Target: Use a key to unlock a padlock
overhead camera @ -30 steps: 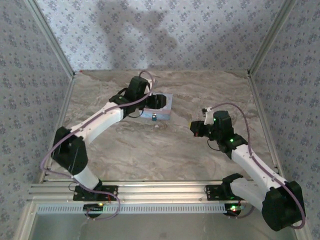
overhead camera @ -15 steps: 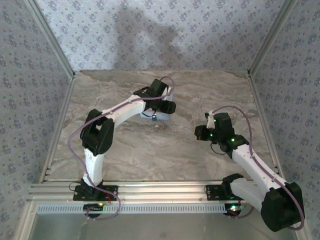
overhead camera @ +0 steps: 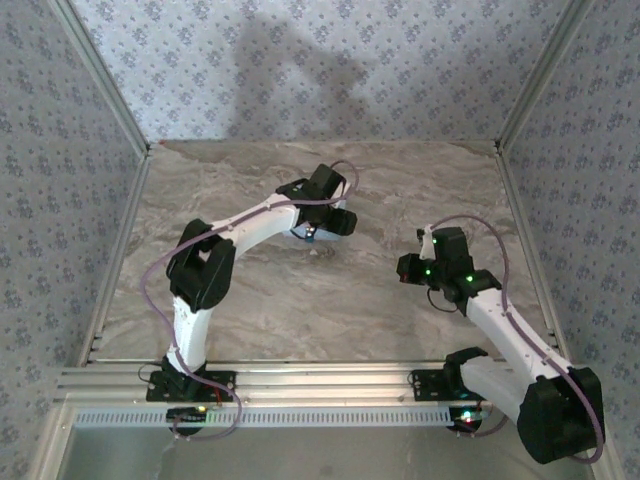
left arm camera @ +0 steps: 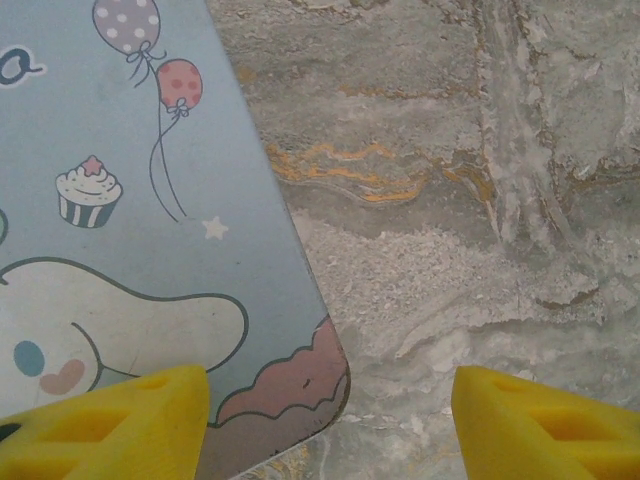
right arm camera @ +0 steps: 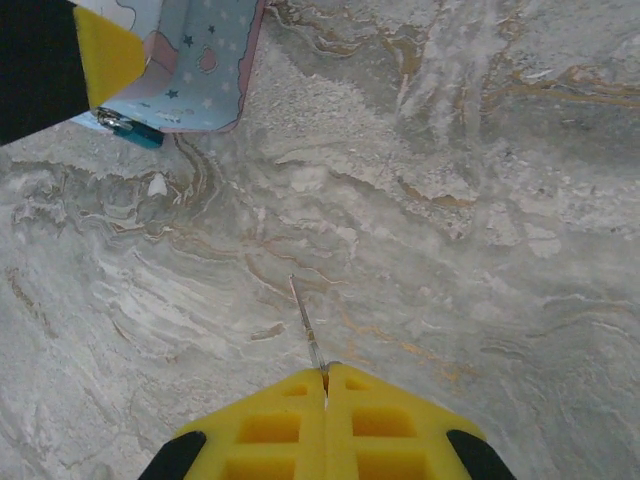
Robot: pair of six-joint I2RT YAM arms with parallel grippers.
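1. The right claw (right arm camera: 325, 380) is pinched shut on the key (right arm camera: 303, 320). The key's thin blade sticks out past the yellow pads and points just short of 12 o'clock in the right wrist view.
2. The padlock (right arm camera: 128, 128) hangs from the latch on the near side of the cartoon tin (right arm camera: 205, 70). In that same view it sits up at about 10 o'clock from the key tip, well apart from it.
3. Its blue body and silvery shackle run roughly along a 9-to-3 line, so its long axis lies nearly crosswise to the blade. I'd say the key has to swing round as well as travel before it can find the keyhole, which I cannot make out from here.
4. The left claw (left arm camera: 327, 420) hangs spread wide over the tin's rounded corner, gripping nothing. It is by far the nearer to the padlock, and looks best placed to steady the lock.
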